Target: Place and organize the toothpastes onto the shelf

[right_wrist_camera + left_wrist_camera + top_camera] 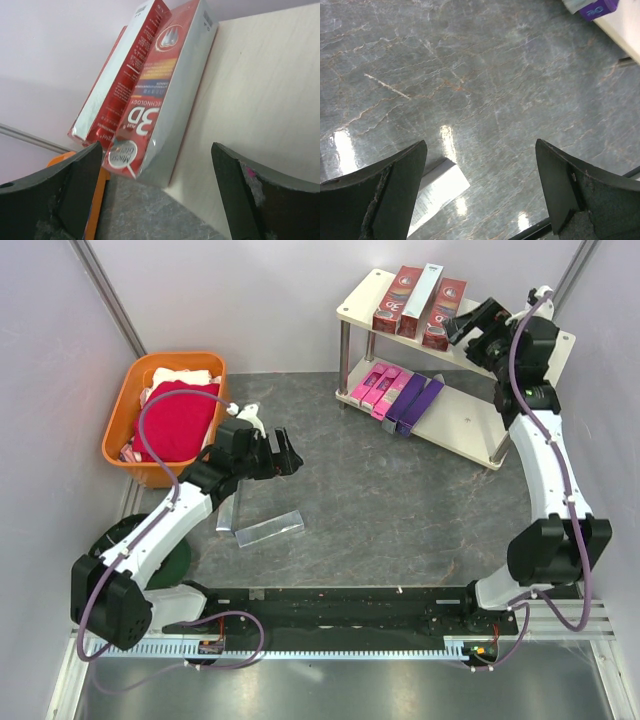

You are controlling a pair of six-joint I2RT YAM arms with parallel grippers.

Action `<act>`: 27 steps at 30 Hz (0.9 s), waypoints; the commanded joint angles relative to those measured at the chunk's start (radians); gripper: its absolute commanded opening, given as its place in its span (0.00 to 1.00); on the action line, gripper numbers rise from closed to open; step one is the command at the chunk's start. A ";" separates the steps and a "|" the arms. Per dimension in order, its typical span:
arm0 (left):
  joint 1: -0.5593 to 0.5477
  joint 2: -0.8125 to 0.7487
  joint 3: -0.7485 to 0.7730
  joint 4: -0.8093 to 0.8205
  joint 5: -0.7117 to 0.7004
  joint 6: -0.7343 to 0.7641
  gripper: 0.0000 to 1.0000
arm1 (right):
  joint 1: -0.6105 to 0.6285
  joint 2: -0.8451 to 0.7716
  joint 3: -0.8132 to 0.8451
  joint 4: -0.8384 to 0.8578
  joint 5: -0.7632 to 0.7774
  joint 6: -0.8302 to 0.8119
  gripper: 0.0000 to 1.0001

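The shelf [470, 420] stands at the back right. Three dark red toothpastes [410, 302] lie side by side on its top board. Pink toothpastes [375, 388] and purple ones [418, 402] lie on the lower board. Two silver-grey toothpastes lie on the table, one [270, 528] in the open and one [228, 512] partly under my left arm. My left gripper [283, 454] is open and empty above the table; its wrist view [481, 145] shows a silver carton [437, 192] below-left. My right gripper [466, 326] is open and empty over the top board, beside the red cartons [150, 100].
An orange basket [165, 420] with red and white folded cloths stands at the back left. Grey walls close in both sides and the back. The shelf's metal legs [345, 365] stand on the dark stone tabletop [400, 510].
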 commanded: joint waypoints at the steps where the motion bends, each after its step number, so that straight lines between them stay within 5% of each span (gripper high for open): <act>1: -0.015 0.022 0.010 -0.023 0.004 0.104 0.96 | -0.003 -0.150 -0.112 0.017 0.014 0.008 0.98; 7: -0.102 0.055 -0.067 -0.030 -0.062 0.111 0.96 | 0.019 -0.347 -0.331 0.067 -0.058 0.053 0.98; 14: -0.164 0.061 -0.194 -0.016 -0.175 0.078 0.97 | 0.183 -0.519 -0.491 0.021 -0.045 0.027 0.98; 19: -0.170 0.045 -0.249 -0.005 -0.217 0.081 0.98 | 0.318 -0.566 -0.678 0.051 -0.014 0.053 0.98; 27: -0.185 0.081 -0.291 0.010 -0.200 0.101 0.99 | 0.372 -0.569 -0.862 0.103 -0.023 0.100 0.98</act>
